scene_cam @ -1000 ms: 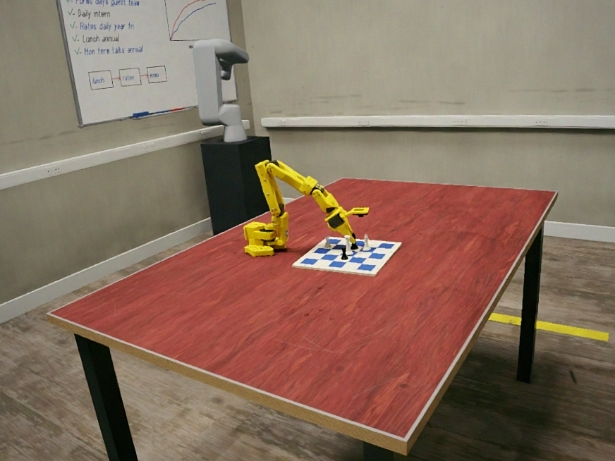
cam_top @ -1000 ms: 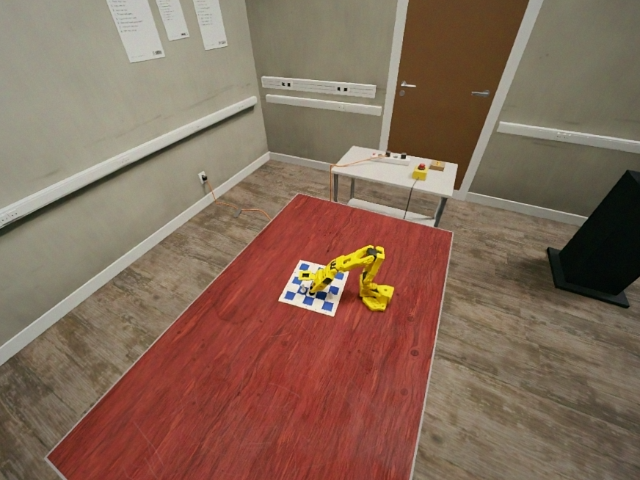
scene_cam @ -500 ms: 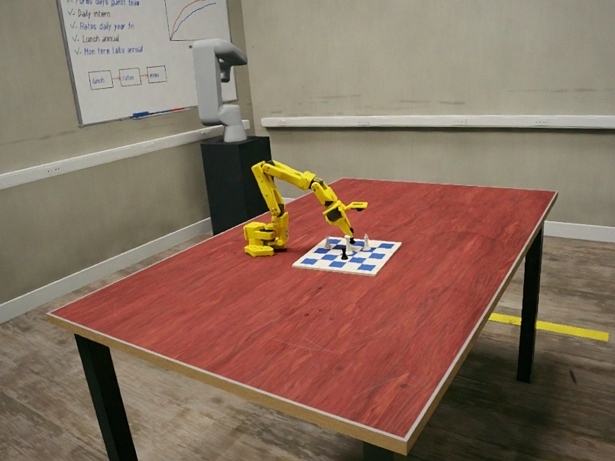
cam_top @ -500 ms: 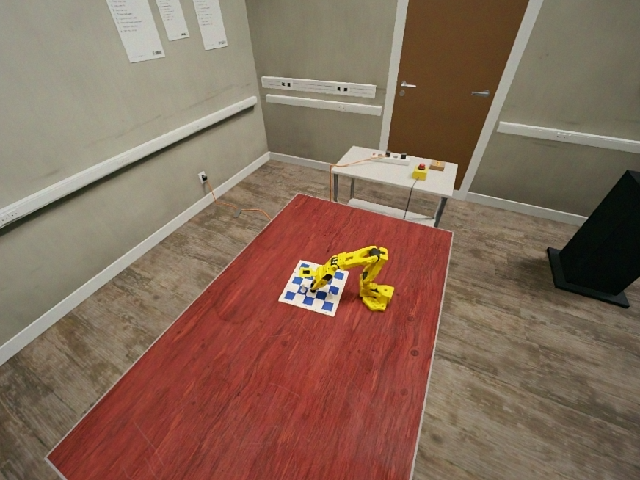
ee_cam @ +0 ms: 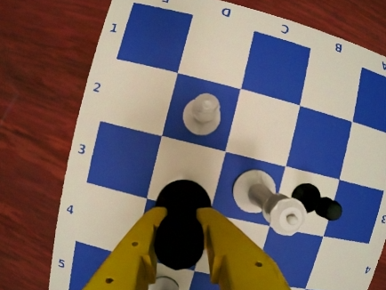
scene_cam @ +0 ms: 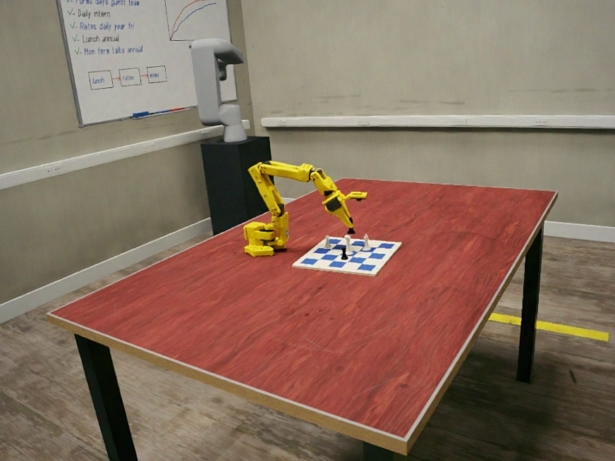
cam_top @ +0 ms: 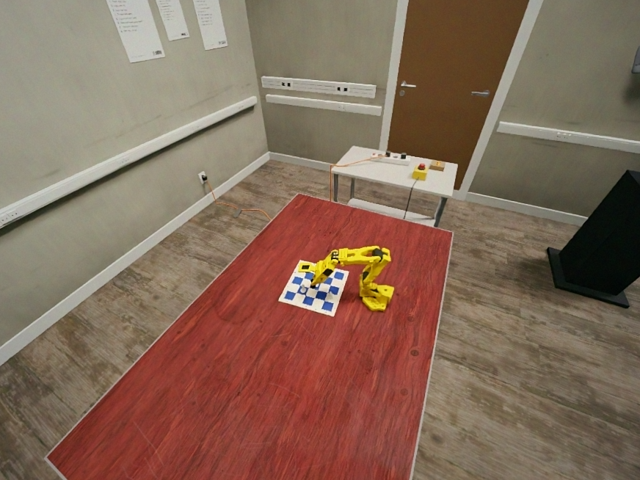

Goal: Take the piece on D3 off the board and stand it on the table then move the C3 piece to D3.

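Note:
My gripper (ee_cam: 179, 215) (scene_cam: 350, 229) (cam_top: 313, 282) is shut on a black piece (ee_cam: 180, 237) and holds it a little above the blue and white board (scene_cam: 327, 268) (cam_top: 304, 305), over the D3–D4 area. What shows of square D3 (ee_cam: 191, 158) is bare. A tall white piece (ee_cam: 256, 190) (scene_cam: 348, 242) stands upright on C3. Another white piece (ee_cam: 203, 113) stands on D2. A small black piece (ee_cam: 317, 201) (scene_cam: 343, 253) stands just beyond the C3 piece, on the B side.
The board lies on a red table (scene_cam: 348, 347) (cam_top: 258, 387), with the yellow arm base (scene_cam: 260, 240) (cam_top: 377, 296) beside it. Red table top runs along the board's E side and row 1 side (ee_cam: 53, 41).

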You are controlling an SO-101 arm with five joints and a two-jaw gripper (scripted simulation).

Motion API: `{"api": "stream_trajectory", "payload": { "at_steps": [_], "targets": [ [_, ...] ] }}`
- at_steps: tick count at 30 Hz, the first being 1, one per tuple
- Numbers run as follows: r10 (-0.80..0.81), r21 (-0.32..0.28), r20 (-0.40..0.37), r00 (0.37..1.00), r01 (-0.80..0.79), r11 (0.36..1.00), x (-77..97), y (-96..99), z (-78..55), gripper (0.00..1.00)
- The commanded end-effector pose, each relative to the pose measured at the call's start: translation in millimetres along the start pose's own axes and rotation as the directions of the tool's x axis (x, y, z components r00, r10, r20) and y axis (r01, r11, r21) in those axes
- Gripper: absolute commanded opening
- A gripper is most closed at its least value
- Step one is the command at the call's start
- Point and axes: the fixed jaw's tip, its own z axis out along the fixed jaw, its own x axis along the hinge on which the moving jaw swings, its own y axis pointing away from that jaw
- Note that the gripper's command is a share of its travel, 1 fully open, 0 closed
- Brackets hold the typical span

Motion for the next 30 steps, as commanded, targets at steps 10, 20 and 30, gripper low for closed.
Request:
{"api": "stream_trajectory", "payload": {
  "at_steps": [10,20,30],
  "targets": [
    [0.001,0.004,0.019,1.0,-0.001,1.0,-7.5,-1.9,-10.6,0.0],
    [-0.108,-0.062,0.026,0.994,0.11,0.992,-25.6,29.8,-1.1,0.0],
    [-0.249,-0.146,0.047,0.967,0.253,0.956,-57.4,84.7,14.8,0.0]
  ]
}}
